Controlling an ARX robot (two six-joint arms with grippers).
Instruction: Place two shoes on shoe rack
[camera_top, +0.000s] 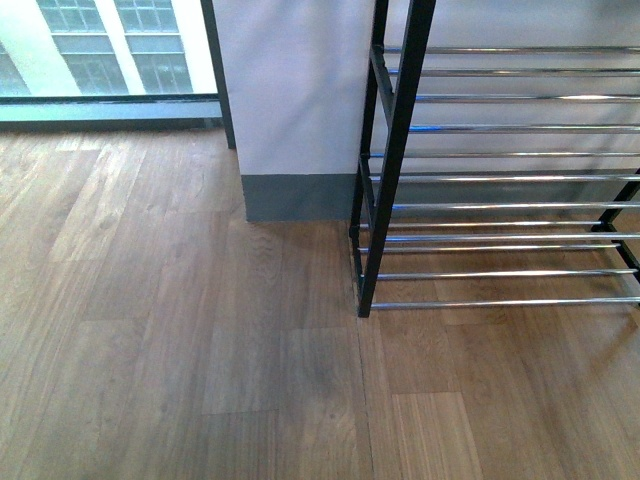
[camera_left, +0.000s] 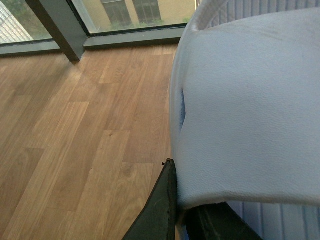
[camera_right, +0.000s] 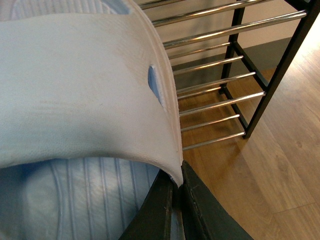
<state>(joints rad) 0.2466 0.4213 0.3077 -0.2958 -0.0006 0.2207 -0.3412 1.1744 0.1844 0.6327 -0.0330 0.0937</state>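
One shoe (camera_left: 250, 110) fills the left wrist view, pale grey-white with a ribbed inside, and my left gripper (camera_left: 180, 200) is shut on its edge above the wooden floor. The other shoe (camera_right: 80, 90) fills the right wrist view, and my right gripper (camera_right: 177, 192) is shut on its rim. The shoe rack (camera_right: 225, 75) with chrome bars and a black frame stands just beyond that shoe. In the front view the shoe rack (camera_top: 500, 180) rises at the right, its shelves bare. Neither arm nor shoe shows in the front view.
A white wall section with a grey skirting (camera_top: 295, 195) stands left of the rack. Floor-to-ceiling windows (camera_top: 100, 50) run along the back left. Wooden plank floor (camera_top: 180, 350) spreads in front of the rack. A dark window post (camera_left: 55, 25) meets the floor.
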